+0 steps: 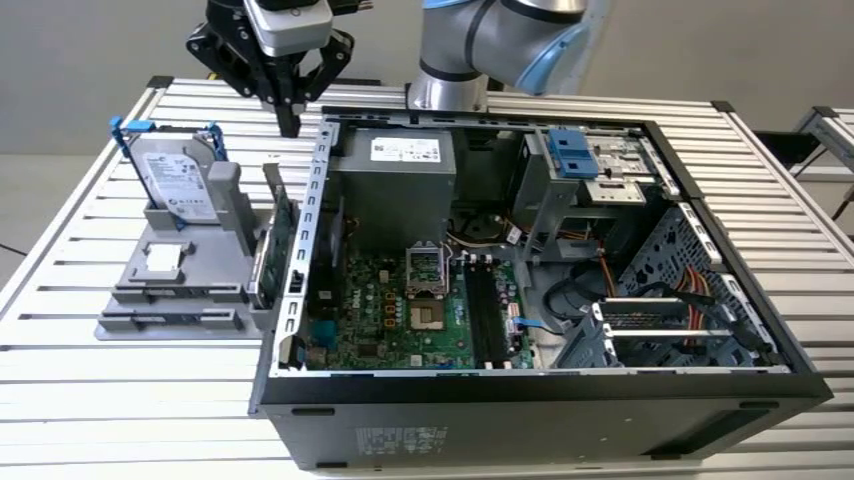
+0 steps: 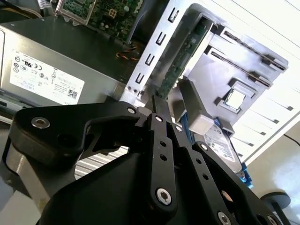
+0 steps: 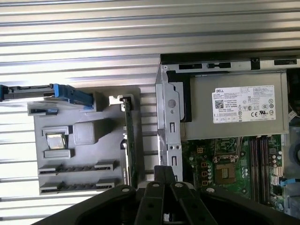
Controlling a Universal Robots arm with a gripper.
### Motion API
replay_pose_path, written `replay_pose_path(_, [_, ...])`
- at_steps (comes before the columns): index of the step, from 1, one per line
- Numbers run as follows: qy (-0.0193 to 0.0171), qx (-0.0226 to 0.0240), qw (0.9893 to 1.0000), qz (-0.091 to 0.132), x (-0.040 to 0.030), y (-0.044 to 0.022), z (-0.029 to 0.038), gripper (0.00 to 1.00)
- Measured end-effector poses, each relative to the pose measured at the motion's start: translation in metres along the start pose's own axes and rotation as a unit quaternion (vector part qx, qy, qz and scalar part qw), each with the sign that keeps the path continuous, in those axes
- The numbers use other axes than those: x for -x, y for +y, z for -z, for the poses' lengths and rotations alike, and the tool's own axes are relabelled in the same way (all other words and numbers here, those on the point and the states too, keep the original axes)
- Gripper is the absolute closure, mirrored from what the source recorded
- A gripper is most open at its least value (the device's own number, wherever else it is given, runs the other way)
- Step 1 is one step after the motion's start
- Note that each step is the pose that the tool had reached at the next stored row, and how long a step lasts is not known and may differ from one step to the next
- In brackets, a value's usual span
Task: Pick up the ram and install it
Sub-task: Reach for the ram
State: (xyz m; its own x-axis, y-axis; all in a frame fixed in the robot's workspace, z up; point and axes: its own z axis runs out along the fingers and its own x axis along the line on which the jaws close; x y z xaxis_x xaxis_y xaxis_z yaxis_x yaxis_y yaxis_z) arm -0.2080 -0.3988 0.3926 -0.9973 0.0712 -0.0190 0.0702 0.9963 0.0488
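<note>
The ram (image 1: 271, 193) is a thin dark green stick standing on edge in the grey holder (image 1: 174, 290), just outside the open computer case (image 1: 534, 400). In the first wrist view the ram (image 3: 125, 117) shows edge-on at the holder's near end. My gripper (image 1: 287, 122) hangs above the table's far left part, behind the holder and above a green card's far end, apart from it. Its black fingers meet at the tips with nothing between them. In both wrist views the gripper (image 2: 157, 101) (image 3: 164, 171) points toward the gap between holder and case. Empty memory slots (image 1: 481, 312) lie on the motherboard.
A silver hard drive (image 1: 176, 175) with blue rails leans in the holder's far end. A larger green card (image 1: 271, 268) stands next to the ram. The case's metal side wall (image 1: 310, 220) rises close by. A power supply (image 1: 394, 170) and cables fill the case's far part.
</note>
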Motion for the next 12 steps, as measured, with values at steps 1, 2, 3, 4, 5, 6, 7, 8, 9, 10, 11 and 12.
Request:
replay_pose_path(1, [0.0, 0.0, 1.0, 0.0, -0.0012, -0.0001, 0.0, 1.0])
replay_pose_path(2, [0.0, 0.0, 1.0, 0.0, -0.0026, -0.0002, 0.0, 1.0])
replay_pose_path(3, [0.0, 0.0, 1.0, 0.0, -0.0039, -0.0003, 0.0001, 1.0])
replay_pose_path(4, [0.0, 0.0, 1.0, 0.0, -0.0053, -0.0004, 0.0001, 1.0])
replay_pose_path(5, [0.0, 0.0, 1.0, 0.0, -0.0066, -0.0005, 0.0002, 1.0])
replay_pose_path(6, [0.0, 0.0, 1.0, 0.0, -0.008, -0.0006, 0.0002, 1.0])
replay_pose_path(7, [0.0, 0.0, 1.0, 0.0, -0.0093, -0.0007, 0.0002, 1.0])
replay_pose_path(8, [0.0, 0.0, 1.0, 0.0, -0.0108, -0.0008, 0.0003, 1.0])
replay_pose_path(9, [0.0, 0.0, 1.0, 0.0, -0.0121, -0.0008, 0.0003, 1.0])
replay_pose_path(10, [0.0, 0.0, 1.0, 0.0, -0.0135, -0.0009, 0.0003, 1.0])
replay_pose_path(11, [0.0, 0.0, 1.0, 0.0, -0.015, -0.001, 0.0003, 1.0])
replay_pose_path(12, [0.0, 0.0, 1.0, 0.0, -0.0162, -0.0011, 0.0004, 1.0])
